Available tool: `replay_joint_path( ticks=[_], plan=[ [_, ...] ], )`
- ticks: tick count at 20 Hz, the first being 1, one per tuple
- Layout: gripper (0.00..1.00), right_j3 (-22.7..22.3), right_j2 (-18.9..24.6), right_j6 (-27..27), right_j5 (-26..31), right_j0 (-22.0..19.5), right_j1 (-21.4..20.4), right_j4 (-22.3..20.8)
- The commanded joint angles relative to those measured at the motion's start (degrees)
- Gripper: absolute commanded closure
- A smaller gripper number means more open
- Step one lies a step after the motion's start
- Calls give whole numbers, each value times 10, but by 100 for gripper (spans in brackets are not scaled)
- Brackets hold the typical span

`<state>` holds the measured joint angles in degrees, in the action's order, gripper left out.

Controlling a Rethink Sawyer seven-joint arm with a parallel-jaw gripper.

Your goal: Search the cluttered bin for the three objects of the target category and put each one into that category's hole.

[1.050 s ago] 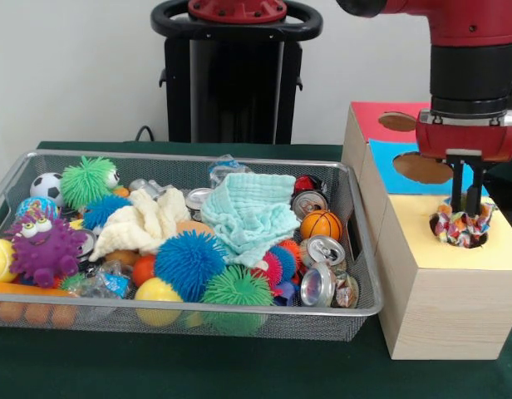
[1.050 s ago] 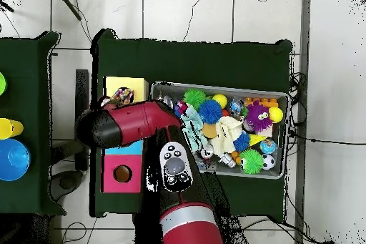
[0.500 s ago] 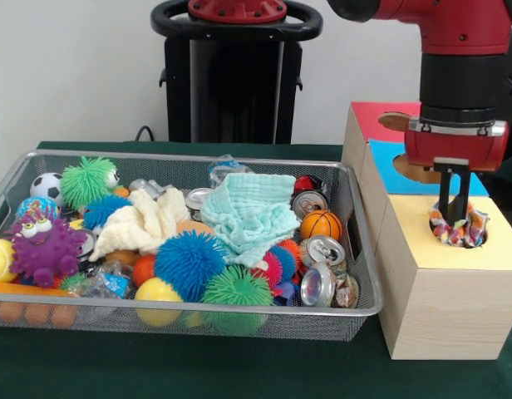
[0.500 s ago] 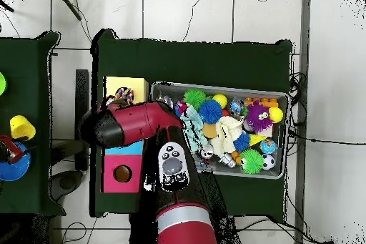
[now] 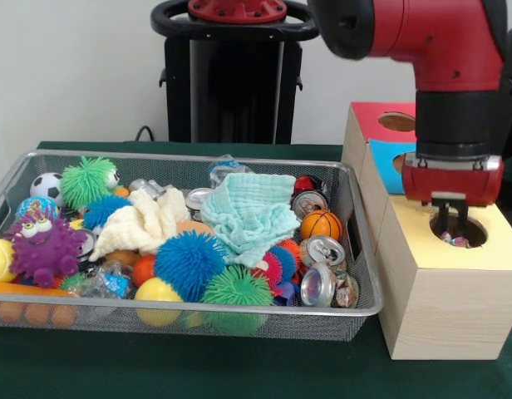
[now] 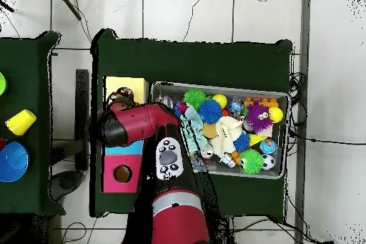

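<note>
- The worktop has a dark green cover; no writing on it, or on any other thing, can be read.
- The red and black arm comes down over the wooden box, which stands just beside the wire bin.
- The box top has three coloured panels, red, blue and yellow, each with a round hole.
- The bin is full of mixed things: a pale mint cloth, a cream cloth, spiky balls in blue and green, a purple monster toy, crushed cans, a small basketball and a small football.
- The tool reaches down into the yellow hole; I cannot tell whether it is released or clenched.
- The task's thing, a patterned cloth of many colours, lies inside the yellow hole; only a small part shows beside the tool.
</note>
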<state>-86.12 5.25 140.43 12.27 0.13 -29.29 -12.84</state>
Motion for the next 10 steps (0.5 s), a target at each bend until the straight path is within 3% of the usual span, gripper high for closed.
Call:
replay_joint_path(
  ticks=[1,8,10],
  plan=[
    [100,40,-34,73,-91,22,96,0],
    [100,61,-72,69,-118,51,124,24],
    [100,55,-86,66,-121,58,114,20]
  ],
)
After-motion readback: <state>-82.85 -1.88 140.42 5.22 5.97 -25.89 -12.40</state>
